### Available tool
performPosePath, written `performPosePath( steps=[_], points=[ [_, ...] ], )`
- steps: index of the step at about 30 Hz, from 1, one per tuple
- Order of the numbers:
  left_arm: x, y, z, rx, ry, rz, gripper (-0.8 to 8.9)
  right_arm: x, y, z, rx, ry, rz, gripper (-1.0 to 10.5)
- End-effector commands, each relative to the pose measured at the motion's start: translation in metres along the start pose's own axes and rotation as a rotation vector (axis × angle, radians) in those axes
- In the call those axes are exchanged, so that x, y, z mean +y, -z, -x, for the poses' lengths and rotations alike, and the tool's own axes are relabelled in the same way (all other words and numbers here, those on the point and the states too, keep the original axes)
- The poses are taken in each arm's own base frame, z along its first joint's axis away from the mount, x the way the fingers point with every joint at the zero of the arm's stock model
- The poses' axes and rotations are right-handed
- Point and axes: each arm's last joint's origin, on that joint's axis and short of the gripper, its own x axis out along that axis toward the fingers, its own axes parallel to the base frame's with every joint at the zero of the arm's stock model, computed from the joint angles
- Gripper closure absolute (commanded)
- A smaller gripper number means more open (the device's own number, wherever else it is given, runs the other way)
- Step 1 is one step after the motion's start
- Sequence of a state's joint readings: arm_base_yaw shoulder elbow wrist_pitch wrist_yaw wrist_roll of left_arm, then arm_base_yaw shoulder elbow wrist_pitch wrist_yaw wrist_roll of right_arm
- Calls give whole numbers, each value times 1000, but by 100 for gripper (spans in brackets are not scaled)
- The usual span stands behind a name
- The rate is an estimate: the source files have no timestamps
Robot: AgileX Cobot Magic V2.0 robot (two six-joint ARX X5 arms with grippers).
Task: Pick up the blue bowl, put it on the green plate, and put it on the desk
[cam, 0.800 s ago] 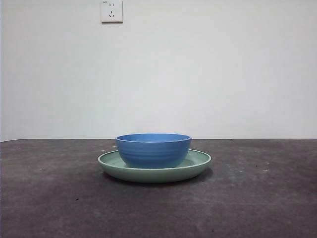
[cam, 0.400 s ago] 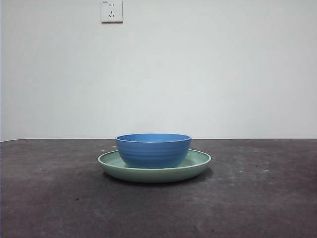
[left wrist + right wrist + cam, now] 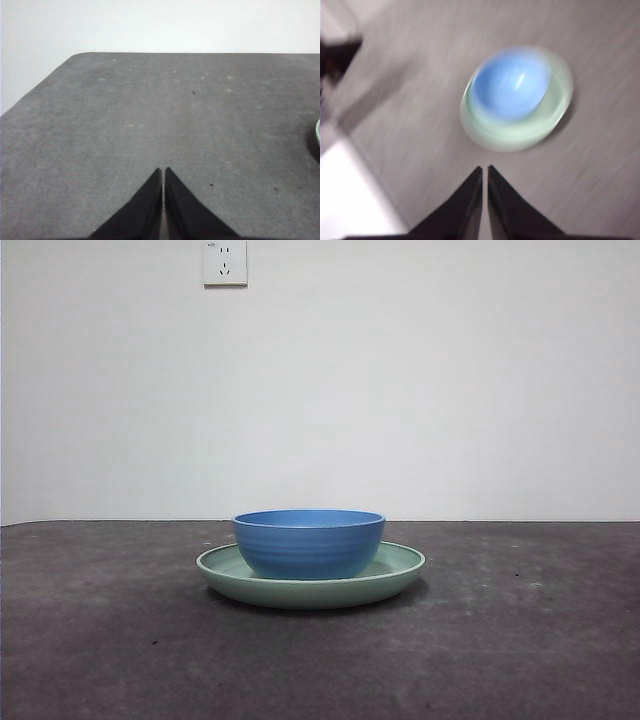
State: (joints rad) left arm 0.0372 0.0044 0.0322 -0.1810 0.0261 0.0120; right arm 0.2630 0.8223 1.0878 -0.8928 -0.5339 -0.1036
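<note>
Dark grey desk (image 3: 520, 640), matte, mottled. Green plate (image 3: 400, 575) flat on it, mid-desk. Blue bowl (image 3: 309, 542) upright inside the plate. Right gripper (image 3: 484, 170) high and off to the side of them, clenched, empty. Left gripper (image 3: 163, 171) over bare desk, clenched.

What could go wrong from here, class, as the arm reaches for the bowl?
1. The bowl sits in the plate, so lifting it may drag or tip the plate.
2. The right tool is shut, high and away from the dishes; unless it opens, it may knock the bowl's rim.
3. Its blurred view could spoil aiming.
</note>
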Motion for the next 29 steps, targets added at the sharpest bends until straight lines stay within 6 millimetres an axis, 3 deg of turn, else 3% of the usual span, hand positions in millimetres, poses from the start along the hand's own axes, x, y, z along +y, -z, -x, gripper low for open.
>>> performPosePath(
  steps=[1, 8, 18, 29],
  points=[
    [0, 7, -2, 25, -3, 6, 804, -1, -1, 13, -156, 68, 79, 934],
    [0, 7, -2, 25, -3, 6, 804, -11, 40, 25, -423, 323, 151, 934],
    [0, 7, -2, 25, -3, 6, 804, -29, 119, -6, -668, 584, 118, 934],
    [0, 7, -2, 25, -3, 6, 804, -45, 172, -38, -689, 626, 41, 934]
  ],
)
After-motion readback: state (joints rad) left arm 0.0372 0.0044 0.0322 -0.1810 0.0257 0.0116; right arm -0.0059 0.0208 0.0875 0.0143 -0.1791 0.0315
